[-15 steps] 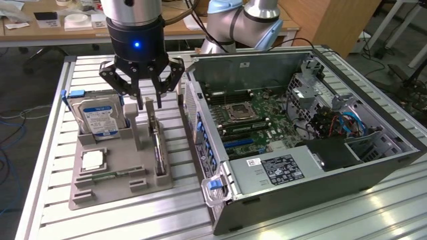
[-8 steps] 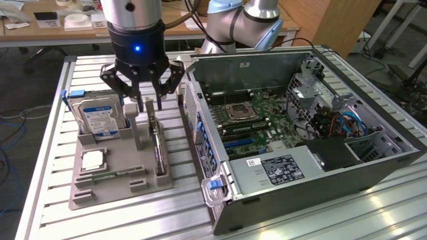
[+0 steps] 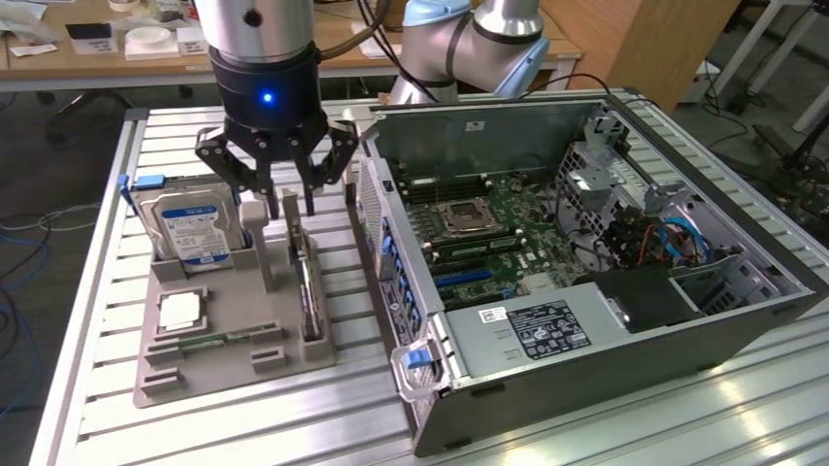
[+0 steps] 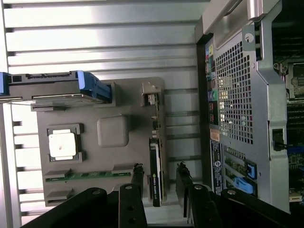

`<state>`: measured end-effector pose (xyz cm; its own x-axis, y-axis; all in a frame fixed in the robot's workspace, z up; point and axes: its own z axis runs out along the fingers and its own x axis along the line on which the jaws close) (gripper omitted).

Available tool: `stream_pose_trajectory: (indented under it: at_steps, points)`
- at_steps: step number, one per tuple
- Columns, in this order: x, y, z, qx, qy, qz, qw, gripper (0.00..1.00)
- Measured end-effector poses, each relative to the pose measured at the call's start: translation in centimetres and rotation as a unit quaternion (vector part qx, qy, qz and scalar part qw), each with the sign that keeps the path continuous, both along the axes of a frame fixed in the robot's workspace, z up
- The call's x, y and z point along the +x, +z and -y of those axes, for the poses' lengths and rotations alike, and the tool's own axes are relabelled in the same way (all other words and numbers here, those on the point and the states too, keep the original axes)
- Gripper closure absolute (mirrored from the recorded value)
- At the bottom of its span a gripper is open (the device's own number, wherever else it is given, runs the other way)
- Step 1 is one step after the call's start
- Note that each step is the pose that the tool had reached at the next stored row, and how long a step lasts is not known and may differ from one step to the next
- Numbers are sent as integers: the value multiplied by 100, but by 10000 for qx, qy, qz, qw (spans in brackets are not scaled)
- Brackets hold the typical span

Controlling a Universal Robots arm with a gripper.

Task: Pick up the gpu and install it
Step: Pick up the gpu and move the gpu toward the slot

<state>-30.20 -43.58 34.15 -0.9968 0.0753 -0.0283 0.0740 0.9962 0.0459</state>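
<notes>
The claw (image 3: 287, 189) hangs with its fingers partly open, holding nothing, right above the graphics card (image 3: 307, 282), which stands on edge in a slot of the grey tray (image 3: 220, 335) on the bench (image 3: 259, 427). In the wrist view the two fingers (image 4: 137, 173) flank the card with a gap on each side. The tray sits beside the open computer case (image 3: 583, 252), with a hard drive (image 3: 194, 228) at its far end.

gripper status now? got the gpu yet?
Gripper: open, holding nothing; fingers straddle the upright gpu with a gap on each side.
</notes>
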Motion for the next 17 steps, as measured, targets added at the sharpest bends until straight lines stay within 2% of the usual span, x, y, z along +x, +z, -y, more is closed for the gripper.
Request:
stream_pose_trajectory:
  at_steps: [8,17]
  points:
    - [-1,-134,0,-1,0,-1,10000,58]
    - [0,-135,0,-1,0,-1,10000,58]
